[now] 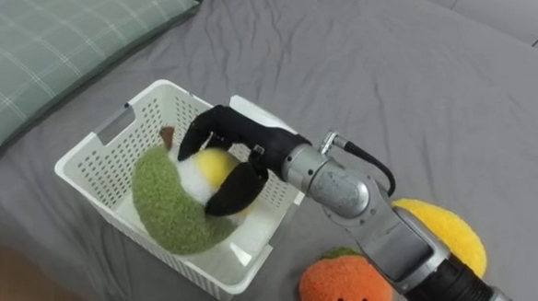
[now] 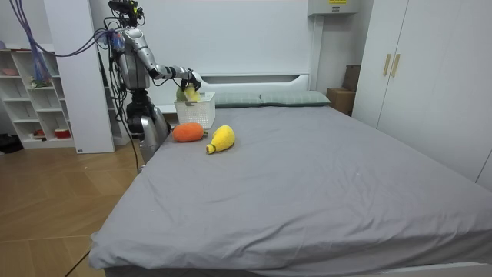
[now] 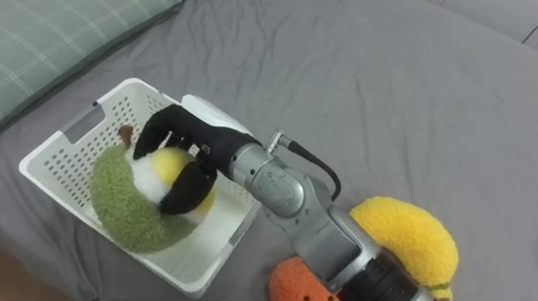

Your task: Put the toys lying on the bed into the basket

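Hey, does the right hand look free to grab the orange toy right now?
Probably not yet: the right hand is closed on the green toy in the basket. The orange toy itself lies uncovered on the bed beside that arm.

Soft, even light fell from overhead. The grey bed sheet [image 1: 413,78] was lit alike from edge to edge, its folds marked by faint shading alone. The white perforated plastic basket [image 1: 103,150] was the brightest thing in the eye views, with no glare on its rim. The green plush toy [image 1: 166,211] cast a weak shadow on the basket's floor. The black right hand [image 1: 227,139], curled about the toy's yellow middle, read as a dark mass. The silver metal forearm [image 1: 340,191] carried small bright highlights, and a dim shadow lay on the sheet under it. In the room view the white wall [image 2: 231,35] was bright and the wooden floor [image 2: 54,208] showed a pale sheen.
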{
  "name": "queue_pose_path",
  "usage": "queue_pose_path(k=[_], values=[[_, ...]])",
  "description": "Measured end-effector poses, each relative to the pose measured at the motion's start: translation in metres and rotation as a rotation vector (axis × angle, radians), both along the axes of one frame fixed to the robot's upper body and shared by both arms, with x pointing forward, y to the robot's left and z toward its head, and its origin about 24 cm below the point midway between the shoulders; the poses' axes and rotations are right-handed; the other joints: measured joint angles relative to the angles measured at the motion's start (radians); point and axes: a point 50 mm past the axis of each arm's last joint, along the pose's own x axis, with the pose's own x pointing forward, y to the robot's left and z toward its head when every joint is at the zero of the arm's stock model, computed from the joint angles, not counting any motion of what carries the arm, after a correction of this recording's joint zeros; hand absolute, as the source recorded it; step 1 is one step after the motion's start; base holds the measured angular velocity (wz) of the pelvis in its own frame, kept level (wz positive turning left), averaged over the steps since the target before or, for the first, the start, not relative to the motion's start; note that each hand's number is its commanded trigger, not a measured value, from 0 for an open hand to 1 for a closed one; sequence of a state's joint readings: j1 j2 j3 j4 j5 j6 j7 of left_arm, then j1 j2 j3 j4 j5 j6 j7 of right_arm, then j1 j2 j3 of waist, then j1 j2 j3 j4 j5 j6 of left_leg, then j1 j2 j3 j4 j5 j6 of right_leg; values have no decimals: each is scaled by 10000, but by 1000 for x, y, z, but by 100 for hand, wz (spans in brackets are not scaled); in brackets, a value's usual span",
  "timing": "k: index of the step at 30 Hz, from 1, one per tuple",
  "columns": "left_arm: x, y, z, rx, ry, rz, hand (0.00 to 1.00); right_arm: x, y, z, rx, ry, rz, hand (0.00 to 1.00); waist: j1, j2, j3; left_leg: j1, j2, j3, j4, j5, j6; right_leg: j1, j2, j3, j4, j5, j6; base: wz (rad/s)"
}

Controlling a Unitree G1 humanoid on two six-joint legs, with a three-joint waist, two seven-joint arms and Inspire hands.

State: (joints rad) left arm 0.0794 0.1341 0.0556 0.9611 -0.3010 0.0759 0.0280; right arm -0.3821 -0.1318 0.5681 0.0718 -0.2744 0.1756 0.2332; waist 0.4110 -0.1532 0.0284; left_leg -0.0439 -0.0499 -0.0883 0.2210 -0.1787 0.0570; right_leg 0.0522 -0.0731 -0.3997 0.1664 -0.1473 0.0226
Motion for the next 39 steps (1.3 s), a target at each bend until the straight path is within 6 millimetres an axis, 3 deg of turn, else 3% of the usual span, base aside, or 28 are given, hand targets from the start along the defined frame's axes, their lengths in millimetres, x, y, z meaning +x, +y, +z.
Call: queue_pose_path(k=[14, 16, 25, 29, 33, 37, 39], values=[[-4, 0, -2, -20, 220, 42, 0, 4, -10, 1, -416, -333, -277, 0, -542, 111, -71, 83, 9, 33, -11, 4, -1, 93, 19, 142, 8, 0, -1, 0], [-6, 1, -3, 35, 316, -32, 0, 8, -18, 4, -203, -299, -599, 0, -674, 160, -38, 150, 10, 29, -12, 1, -1, 174, 20, 132, 3, 1, -1, 0], [-8, 3, -3, 112, 341, 26, 0, 19, -45, 14, 1656, -168, -2165, 0, -1029, 192, -45, 195, 20, 154, 1, 3, 2, 175, 19, 288, 23, 2, -2, -4], [-11, 3, -3, 59, 364, 230, 0, 18, -64, 8, 2364, -141, -3294, 0, -1320, 352, -125, 261, 30, 317, -16, -12, 29, 191, -2, 408, 25, 4, 2, -8], [-15, 4, -4, 72, 441, 421, 0, 15, -86, -3, 2231, -49, -4287, 0, -1840, 579, -148, 429, 35, 467, -88, -4, 48, 287, -14, 515, 26, 5, 6, -8], [-23, 6, -5, 117, 632, 547, 0, 15, -110, -11, 2082, -13, -5266, 0, -2188, 636, -177, 573, 77, 646, -169, -5, 47, 322, 9, 684, 36, 5, 5, -14], [-28, 7, -6, 162, 744, 669, 0, 18, -132, -23, 1734, 198, -6344, 0, -2292, 617, -187, 654, 93, 794, -192, -4, 47, 328, 12, 753, 56, 6, 3, -15]])
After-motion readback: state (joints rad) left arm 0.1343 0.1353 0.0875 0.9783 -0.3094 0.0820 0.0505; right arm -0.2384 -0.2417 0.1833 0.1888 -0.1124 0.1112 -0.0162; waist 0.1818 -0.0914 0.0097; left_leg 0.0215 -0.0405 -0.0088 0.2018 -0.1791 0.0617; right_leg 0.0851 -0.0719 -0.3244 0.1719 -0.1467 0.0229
